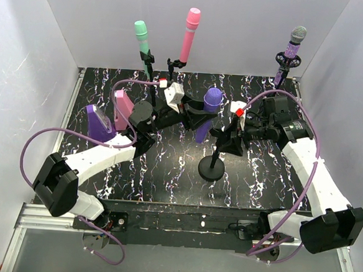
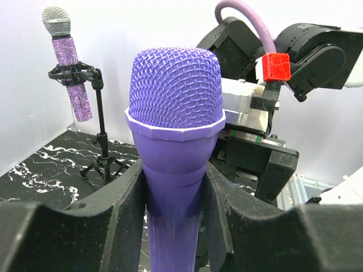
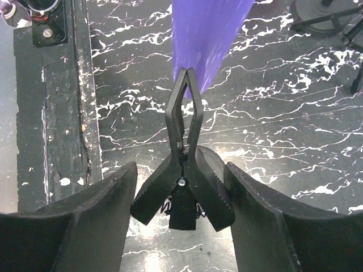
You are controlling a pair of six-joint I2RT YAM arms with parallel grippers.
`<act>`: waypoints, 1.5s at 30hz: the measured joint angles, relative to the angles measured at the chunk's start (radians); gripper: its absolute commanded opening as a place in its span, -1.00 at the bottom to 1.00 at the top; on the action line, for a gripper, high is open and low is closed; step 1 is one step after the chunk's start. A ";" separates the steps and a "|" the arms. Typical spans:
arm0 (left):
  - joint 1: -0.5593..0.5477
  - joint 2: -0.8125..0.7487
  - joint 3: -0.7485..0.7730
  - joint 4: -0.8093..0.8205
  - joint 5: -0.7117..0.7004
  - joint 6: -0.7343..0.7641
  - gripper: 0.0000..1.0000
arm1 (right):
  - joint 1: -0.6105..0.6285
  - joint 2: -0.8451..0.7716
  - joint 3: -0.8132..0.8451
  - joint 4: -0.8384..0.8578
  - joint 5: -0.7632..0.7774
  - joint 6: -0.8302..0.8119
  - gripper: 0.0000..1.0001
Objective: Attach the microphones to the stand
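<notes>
Three microphones mounted, one not yet.
We see mint green (image 1: 140, 33), pink (image 1: 191, 31) and glittery purple (image 1: 293, 47) clipped upright along the back; plain purple (image 1: 208, 110) hangs head-up mid-bench, tail just beside the clip (image 3: 184, 122) of the round-based stand (image 1: 211, 169).

Black tabletop (image 1: 166, 178) veined with white marbling, plain white back wall (image 1: 238, 34), matching left wall (image 1: 24, 69) and right wall (image 1: 353, 86) boxing it in, scuffed dark strip (image 1: 182, 216) along the near edge, silver metal rail (image 1: 12, 239) at the near left corner, soft even light
</notes>
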 measured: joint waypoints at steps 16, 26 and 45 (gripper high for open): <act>-0.026 0.030 0.000 0.030 0.056 0.015 -1.00 | -0.048 -0.048 -0.053 -0.032 -0.053 0.006 -0.13; -0.037 0.023 0.000 0.007 0.061 0.058 -1.00 | -0.050 -0.034 -0.055 -0.058 -0.106 -0.017 -0.79; -0.042 -0.203 -0.038 -0.159 0.034 0.153 -1.00 | -0.129 -0.034 0.031 -0.159 -0.077 -0.103 0.40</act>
